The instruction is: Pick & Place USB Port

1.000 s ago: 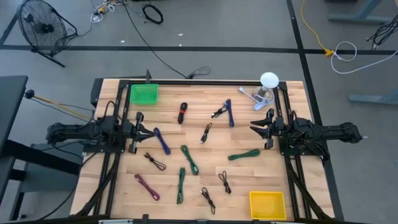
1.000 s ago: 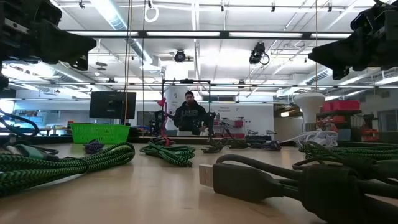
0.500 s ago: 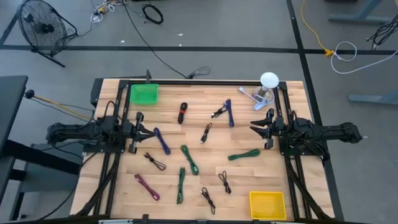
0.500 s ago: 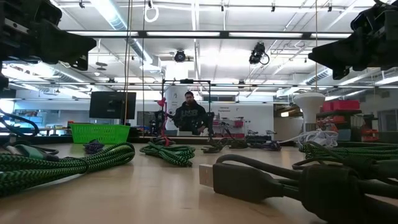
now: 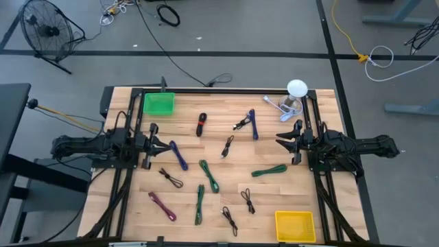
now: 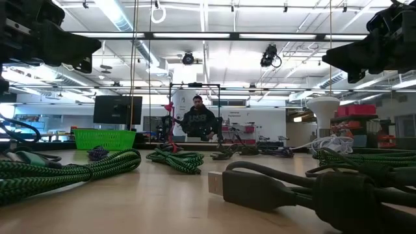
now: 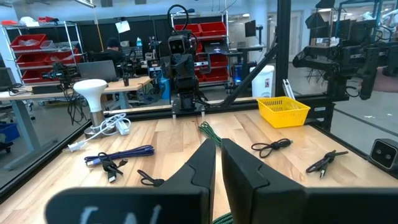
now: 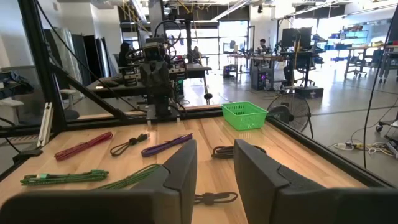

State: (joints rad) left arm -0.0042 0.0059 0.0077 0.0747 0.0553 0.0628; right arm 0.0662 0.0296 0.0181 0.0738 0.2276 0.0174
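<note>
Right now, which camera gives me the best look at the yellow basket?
The high view: it shows the whole yellow basket from above at the table's front right corner. The left wrist view shows it side-on, far across the table. The low and right wrist views do not show it.

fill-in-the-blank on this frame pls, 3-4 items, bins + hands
1. The basket at the table's far left corner is coloured ____.
2. The yellow basket sits nearer the ____ arm.
3. The left hand holds ____.
4. The white lamp stands on the same side as the ____ hand.

Missing words: green; right; nothing; right
</note>
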